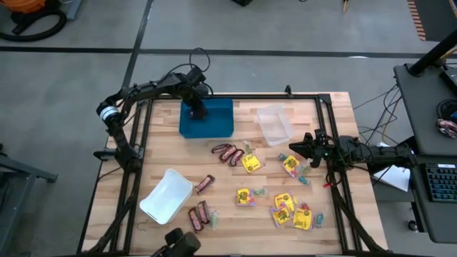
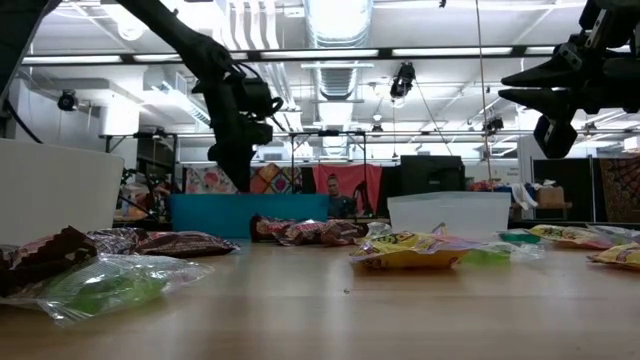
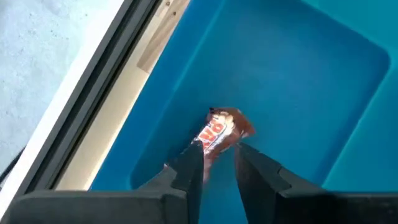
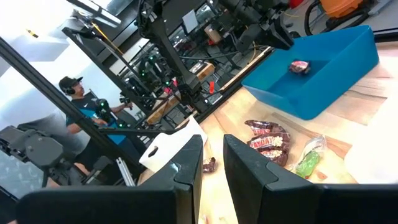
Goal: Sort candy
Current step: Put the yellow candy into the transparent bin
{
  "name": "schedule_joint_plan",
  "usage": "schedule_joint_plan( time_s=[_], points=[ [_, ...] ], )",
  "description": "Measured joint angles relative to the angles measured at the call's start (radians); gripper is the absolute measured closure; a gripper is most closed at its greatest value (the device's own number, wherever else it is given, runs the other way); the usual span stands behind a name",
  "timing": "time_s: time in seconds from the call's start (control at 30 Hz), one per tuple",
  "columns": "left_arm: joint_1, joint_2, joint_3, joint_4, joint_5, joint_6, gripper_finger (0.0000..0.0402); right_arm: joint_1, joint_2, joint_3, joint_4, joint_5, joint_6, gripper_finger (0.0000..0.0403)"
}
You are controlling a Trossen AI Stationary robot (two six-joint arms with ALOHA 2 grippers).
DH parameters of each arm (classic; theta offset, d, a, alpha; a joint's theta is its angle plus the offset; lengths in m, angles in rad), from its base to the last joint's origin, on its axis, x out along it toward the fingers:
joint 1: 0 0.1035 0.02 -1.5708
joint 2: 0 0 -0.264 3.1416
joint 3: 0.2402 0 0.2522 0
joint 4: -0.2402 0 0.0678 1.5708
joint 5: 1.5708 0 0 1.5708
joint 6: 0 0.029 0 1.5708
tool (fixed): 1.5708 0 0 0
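High view: left gripper (image 1: 194,108) over blue tray (image 1: 221,121) at upper centre, fingers slightly apart around a brown-red bar (image 3: 219,132) lying on the tray floor, apparently letting go. Right gripper (image 1: 298,148) at right, holding nothing visible, fingers close but not touching. Barely begun: other bars (image 1: 228,153), yellow packets (image 1: 289,214), pastel sweets (image 1: 305,171) lying loose mid-table; white tray (image 1: 166,194) and clear tray (image 1: 274,123) seemingly unfilled

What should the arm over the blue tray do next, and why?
Probably lift the left gripper straight up out of the blue tray. Its fingers stand apart and the brown-red bar lies on the tray floor just past them, so it looks dropped. More bars wait on the table. The right gripper hovers over yellow packets.
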Motion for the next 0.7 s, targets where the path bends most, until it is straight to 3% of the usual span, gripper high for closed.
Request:
schedule_joint_plan(
  time_s=[0.27,0.47,0.7],
  points=[
    [-0.16,-0.176,-0.044,0.109,0.01,-0.107,0.0325,0.0,0.0,0.004,0.015,0.01,0.002,0.0346],
    [-0.432,-0.375,-0.205,0.37,0.037,-0.215,0.0325,0.0,0.079,0.037,0.016,0.009,0.029,0.0346],
    [-0.739,-0.592,-0.392,0.606,-0.094,-0.272,0.0325,0.0,0.257,0.102,-0.036,0.009,0.044,0.0346]
  ],
)
